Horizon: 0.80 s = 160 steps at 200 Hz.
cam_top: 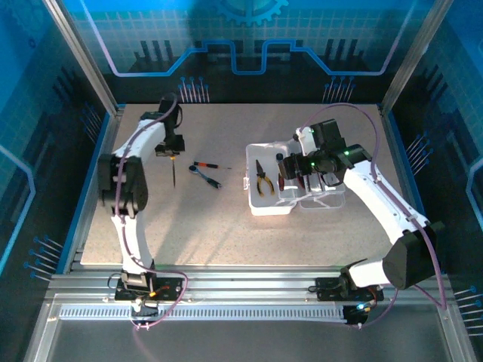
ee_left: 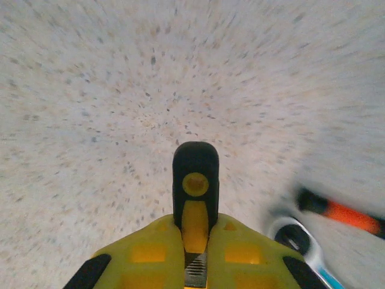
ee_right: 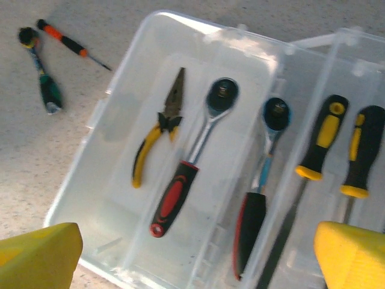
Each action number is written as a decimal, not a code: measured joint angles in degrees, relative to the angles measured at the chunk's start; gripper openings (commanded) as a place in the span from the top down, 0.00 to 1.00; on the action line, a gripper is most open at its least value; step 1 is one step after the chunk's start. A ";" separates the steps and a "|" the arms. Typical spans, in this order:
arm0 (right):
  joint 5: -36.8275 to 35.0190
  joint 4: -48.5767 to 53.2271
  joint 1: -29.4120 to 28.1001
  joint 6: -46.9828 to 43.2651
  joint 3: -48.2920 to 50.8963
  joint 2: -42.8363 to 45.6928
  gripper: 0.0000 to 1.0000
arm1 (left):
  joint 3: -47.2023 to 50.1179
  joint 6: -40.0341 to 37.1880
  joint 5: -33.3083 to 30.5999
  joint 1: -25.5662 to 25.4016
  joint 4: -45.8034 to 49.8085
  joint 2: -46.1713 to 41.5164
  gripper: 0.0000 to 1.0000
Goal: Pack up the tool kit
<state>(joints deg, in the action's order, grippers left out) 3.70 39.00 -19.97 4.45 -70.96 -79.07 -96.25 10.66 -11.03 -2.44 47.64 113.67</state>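
The clear tool kit case (cam_top: 270,210) lies open right of centre. Inside, in the right wrist view, lie yellow-handled pliers (ee_right: 159,135), a red-and-black ratchet (ee_right: 192,168), a second ratchet (ee_right: 261,186) and two black-and-yellow screwdrivers (ee_right: 322,141). My right gripper (ee_right: 195,265) hovers open above the case (ee_right: 198,24), holding nothing. My left gripper (ee_left: 195,241) is shut on a black-and-yellow screwdriver (ee_left: 195,180). In the top view this gripper (cam_top: 170,148) hangs over the table's left part, the screwdriver shaft (cam_top: 174,175) pointing toward the near edge.
A small orange-and-black screwdriver (cam_top: 207,164) and a ratchet wrench (cam_top: 205,176) with a green-blue handle lie on the table between my left gripper and the case. Both also show in the right wrist view, the screwdriver (ee_right: 69,43) above the wrench (ee_right: 42,75).
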 measured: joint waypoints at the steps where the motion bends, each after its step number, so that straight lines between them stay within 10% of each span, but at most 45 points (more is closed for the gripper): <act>1: 0.15 -0.07 -0.02 -0.02 0.00 0.04 0.00 | 0.09 0.02 0.24 0.02 -0.04 -0.35 1.00; 82: 13.81 -17.94 -10.75 8.15 0.94 -1.20 0.00 | 10.05 12.81 25.35 -14.10 -18.56 -21.53 1.00; 160: 11.78 -26.10 -14.62 14.32 0.17 -9.38 0.47 | 10.54 19.45 29.99 -20.76 -24.94 -20.55 1.00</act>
<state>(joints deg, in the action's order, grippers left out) 15.49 12.91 -34.59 18.76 -70.78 -88.44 -85.71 30.11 18.96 -23.20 22.70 93.12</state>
